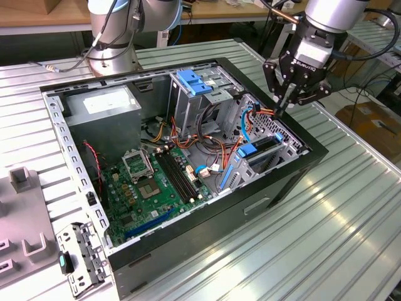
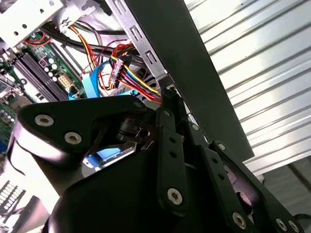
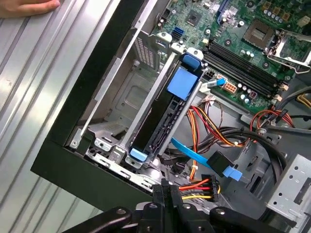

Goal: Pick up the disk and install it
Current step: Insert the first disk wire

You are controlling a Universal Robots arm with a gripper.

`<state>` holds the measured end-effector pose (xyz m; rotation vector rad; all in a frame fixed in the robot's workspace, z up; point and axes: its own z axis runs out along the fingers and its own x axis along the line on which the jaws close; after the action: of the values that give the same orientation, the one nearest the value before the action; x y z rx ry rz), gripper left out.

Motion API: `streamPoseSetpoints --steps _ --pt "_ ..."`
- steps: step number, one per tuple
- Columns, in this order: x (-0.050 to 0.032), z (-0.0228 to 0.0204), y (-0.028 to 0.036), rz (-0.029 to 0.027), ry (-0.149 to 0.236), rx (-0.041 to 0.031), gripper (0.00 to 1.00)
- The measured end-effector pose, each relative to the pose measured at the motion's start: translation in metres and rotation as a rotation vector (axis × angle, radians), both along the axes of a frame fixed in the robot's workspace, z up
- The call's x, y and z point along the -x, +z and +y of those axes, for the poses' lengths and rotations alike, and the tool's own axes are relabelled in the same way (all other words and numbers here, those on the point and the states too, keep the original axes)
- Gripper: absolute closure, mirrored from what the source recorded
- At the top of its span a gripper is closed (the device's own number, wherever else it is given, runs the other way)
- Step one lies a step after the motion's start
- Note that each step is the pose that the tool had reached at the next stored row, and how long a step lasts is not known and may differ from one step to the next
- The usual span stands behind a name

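Observation:
The disk (image 3: 160, 119) stands on edge in the drive bay at the corner of the open computer case (image 1: 188, 251), its dark side and blue plastic rails facing up. In the exterior view the disk (image 1: 254, 152) sits in that bay near the case's wall on the exterior view's right. My gripper (image 1: 280, 108) hangs above the case's far rim, a short way up and back from the disk, shut with coloured wires between its fingers. In the first wrist view the gripper (image 3: 167, 193) holds the bundle of coloured wires. In the second wrist view the gripper (image 2: 167, 97) holds the same wires.
The case holds a green motherboard (image 1: 153, 185), loose cables (image 1: 213, 141), a grey metal box (image 1: 103, 106) and a metal cage with a blue handle (image 1: 191, 84). A grey fixture (image 1: 22, 219) and a bracket (image 1: 81, 257) lie on the exterior view's left. A person's hand (image 3: 29, 6) rests on the ribbed table.

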<state>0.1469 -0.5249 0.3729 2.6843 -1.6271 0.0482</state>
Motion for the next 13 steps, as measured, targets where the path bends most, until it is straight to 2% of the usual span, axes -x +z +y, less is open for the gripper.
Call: streamPoseSetpoints --steps 9,11,13 --pt "0.0000 0.0000 -0.0004 0.0000 -0.127 0.0000 0.84" --pt "0.0001 0.0000 -0.0005 0.0000 -0.151 0.0000 0.84" --pt "0.0005 0.0000 -0.0005 0.0000 -0.155 0.0000 0.84"
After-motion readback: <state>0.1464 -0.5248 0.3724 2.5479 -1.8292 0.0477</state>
